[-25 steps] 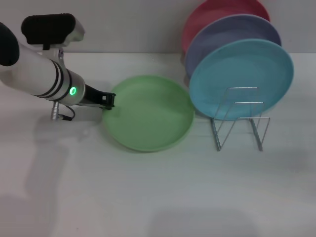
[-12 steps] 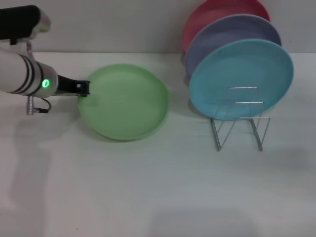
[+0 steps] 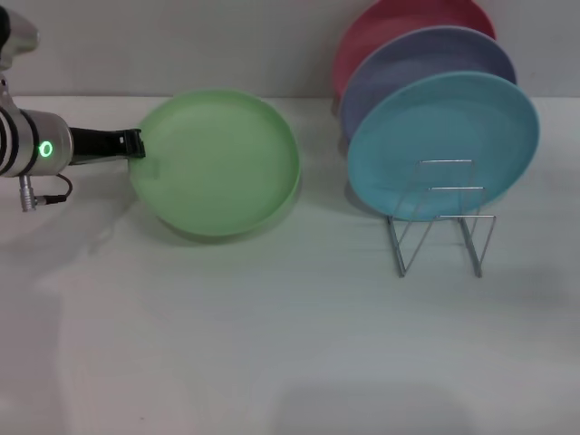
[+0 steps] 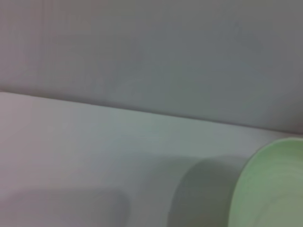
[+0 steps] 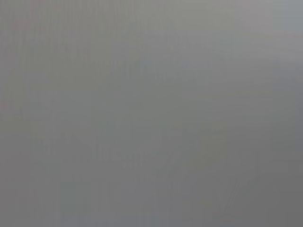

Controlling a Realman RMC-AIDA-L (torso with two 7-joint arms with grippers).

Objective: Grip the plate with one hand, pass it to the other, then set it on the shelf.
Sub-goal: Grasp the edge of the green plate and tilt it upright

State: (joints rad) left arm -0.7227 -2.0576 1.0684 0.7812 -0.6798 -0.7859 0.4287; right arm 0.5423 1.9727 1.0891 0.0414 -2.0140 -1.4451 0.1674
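The light green plate (image 3: 217, 161) hangs above the white table, tilted toward me, left of the middle in the head view. My left gripper (image 3: 136, 145) is shut on its left rim, with the arm reaching in from the left edge. A slice of the same plate (image 4: 270, 189) shows in the left wrist view. The shelf (image 3: 441, 217), a thin silver wire rack, stands on the right with three plates leaning in it. The right gripper is out of view; its wrist view shows only plain grey.
In the rack lean a sky-blue plate (image 3: 444, 140) at the front, a lavender plate (image 3: 426, 63) behind it and a pink plate (image 3: 399, 23) at the back. The plate's shadow lies on the white table (image 3: 272, 344). A grey wall runs behind.
My left gripper has lifted the green plate off the table and carried it up and to the left. The rack and its plates have not moved.
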